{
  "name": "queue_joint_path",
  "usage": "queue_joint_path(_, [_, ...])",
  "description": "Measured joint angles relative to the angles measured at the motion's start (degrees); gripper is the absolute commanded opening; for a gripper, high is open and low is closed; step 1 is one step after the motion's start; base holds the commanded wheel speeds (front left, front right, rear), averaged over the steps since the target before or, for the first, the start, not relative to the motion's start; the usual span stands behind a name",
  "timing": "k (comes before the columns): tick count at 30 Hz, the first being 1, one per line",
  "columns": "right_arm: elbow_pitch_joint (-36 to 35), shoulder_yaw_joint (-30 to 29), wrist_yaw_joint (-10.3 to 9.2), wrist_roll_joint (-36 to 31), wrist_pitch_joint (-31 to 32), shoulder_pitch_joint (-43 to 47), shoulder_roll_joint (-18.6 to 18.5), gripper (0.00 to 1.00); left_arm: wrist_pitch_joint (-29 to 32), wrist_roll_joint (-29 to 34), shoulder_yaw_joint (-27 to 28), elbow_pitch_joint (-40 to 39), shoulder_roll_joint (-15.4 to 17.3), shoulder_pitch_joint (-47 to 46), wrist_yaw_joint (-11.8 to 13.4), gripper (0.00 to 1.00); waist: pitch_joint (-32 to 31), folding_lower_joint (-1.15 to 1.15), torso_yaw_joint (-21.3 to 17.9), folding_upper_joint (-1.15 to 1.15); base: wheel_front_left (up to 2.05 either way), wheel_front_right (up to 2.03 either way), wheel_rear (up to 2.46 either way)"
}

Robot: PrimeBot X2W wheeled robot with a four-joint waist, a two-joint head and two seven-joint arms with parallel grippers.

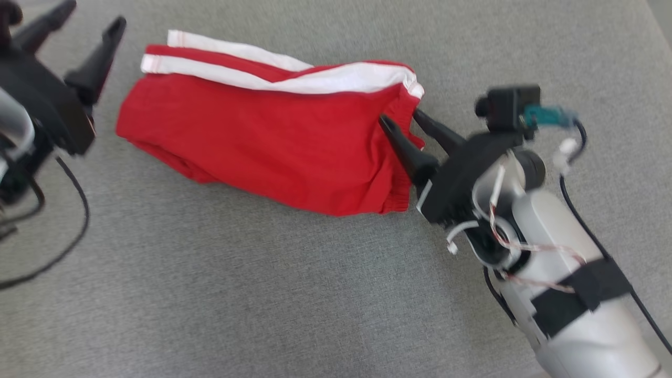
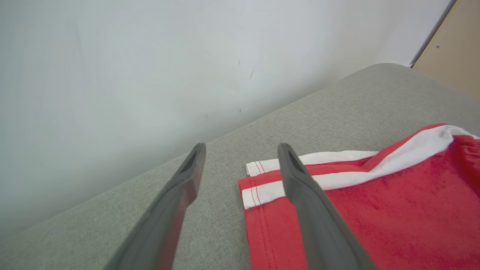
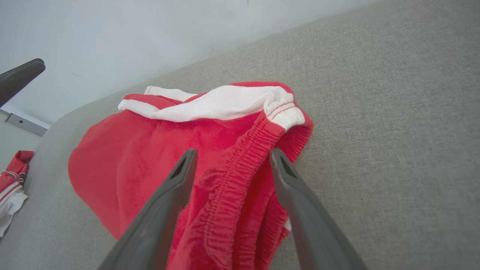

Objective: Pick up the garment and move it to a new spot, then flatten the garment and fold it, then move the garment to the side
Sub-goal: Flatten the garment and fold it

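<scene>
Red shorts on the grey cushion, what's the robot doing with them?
The robot is working on folding the red shorts, which lie bunched on the grey cushion. Its left gripper hangs open just beside the leg hems, clear of the cloth. Its right gripper is open too, its fingers straddling the elastic waistband. Neither grips the shorts right now.

Count: red garment [image 1: 273, 142] ×1; white side stripes [image 1: 336, 79] ×2. Hands ×2: left hand [image 1: 94, 13], right hand [image 1: 401, 116]. Dark fingers [image 1: 97, 63] ×4, two per hand. Separate red-and-white cloth [image 3: 11, 180] ×1. Grey surface [image 1: 262, 289] ×1.
</scene>
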Motion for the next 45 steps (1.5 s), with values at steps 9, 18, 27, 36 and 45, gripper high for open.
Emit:
queue_joint_path(9, [-4.5, -1.0, -0.85, -3.1, -3.7, 9.8, -4.4, 1.00, -7.7, -4.1, 0.0, -1.1, -0.4, 10.7, 0.0, 1.00, -4.1, -0.01, 1.9, -0.01, 0.00, 0.00, 0.00])
queue_joint_path(18, [-8.2, -1.1, -2.24, -3.1, -5.0, 15.0, -4.2, 1.00, -9.5, -7.6, -0.4, -2.5, -1.3, 16.1, 0.0, 1.00, -4.9, -0.01, 3.3, -0.01, 0.00, 0.00, 0.00])
queue_joint_path(27, [-9.7, -0.3, -3.89, -5.4, -5.9, 15.4, -3.7, 1.00, -9.9, -8.2, -1.2, -2.1, -3.9, 16.5, 0.0, 1.00, -3.2, 0.00, 2.8, -0.01, 0.00, 0.00, 0.00])
queue_joint_path(36, [-10.2, 1.0, -5.14, -7.5, -5.9, 15.7, -3.2, 1.00, -8.3, -9.0, -1.8, 2.9, -5.2, 15.4, 0.0, 1.00, -1.6, 0.00, 1.7, -0.01, 0.00, 0.00, 0.00])
queue_joint_path(45, [-9.1, 1.7, -5.68, -8.8, -5.9, 15.6, -1.9, 1.00, -4.9, -13.1, -1.7, 6.7, -7.5, 14.6, 0.0, 1.00, 0.1, 0.00, 1.5, -0.01, 0.00, 0.00, 0.00])
